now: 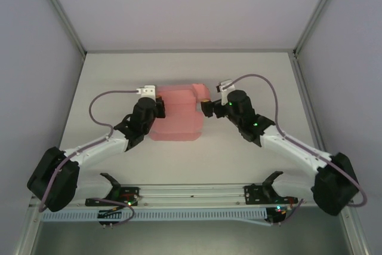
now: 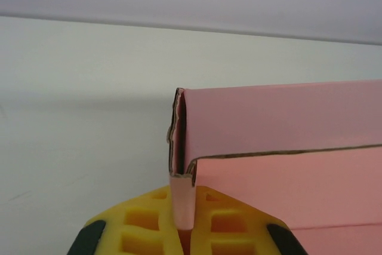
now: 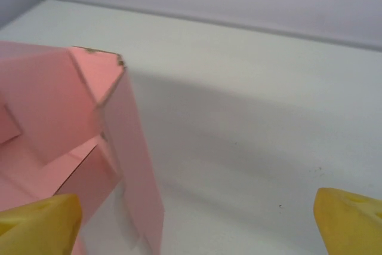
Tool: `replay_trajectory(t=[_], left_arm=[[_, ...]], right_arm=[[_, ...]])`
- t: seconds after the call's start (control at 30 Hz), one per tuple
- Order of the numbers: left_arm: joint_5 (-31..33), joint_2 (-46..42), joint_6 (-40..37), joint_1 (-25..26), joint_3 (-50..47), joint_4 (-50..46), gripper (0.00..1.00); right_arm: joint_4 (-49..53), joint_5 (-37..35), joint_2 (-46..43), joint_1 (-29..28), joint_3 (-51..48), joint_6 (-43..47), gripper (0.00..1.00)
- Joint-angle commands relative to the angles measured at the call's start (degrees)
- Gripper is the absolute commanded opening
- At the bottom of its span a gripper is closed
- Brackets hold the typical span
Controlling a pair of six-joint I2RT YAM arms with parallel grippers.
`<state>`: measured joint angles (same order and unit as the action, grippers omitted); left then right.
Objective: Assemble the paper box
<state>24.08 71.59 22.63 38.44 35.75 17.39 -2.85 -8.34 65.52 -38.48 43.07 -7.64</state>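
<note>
The left claw pinches the left end of the pink box, and the right claw, wide apart, sits just beside its right end.

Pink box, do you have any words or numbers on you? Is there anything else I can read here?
None can be read.
The paper box is plain pink, with no print on any face that shows.
The white table carries no writing either.
The small parts on the near rail are too small to tell.
</note>
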Motion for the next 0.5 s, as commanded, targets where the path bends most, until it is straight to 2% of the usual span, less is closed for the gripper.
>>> replay_trajectory(t=[0.0,0.1,0.2,0.33,0.47], left_arm=[[-0.36,-2.35,1.54,-1.52,-1.02,-1.06,0.00],[-2.16,-3.75,1.17,-2.28,-1.88,-0.45,0.00],[-4.01,-4.94,0.27,-2.35,-2.44,0.39,0.00],[-6.44,-5.83,-0.78,-2.39,-2.62,0.80,0.00],[-7.94,-6.11,-1.47,-2.39,-2.70,1.16,0.00]], right_arm=[[4.65,5.28,-7.07,1.56,-2.05,0.56,1.00],[4.70,8.03,-11.88,5.76,-2.98,-0.37,1.00],[7.22,9.08,-11.66,11.63,-1.59,-0.79,1.00],[10.55,15.58,-4.89,20.01,2.53,-2.35,1.00],[11.95,26.45,4.52,21.52,7.63,1.90,1.00]])
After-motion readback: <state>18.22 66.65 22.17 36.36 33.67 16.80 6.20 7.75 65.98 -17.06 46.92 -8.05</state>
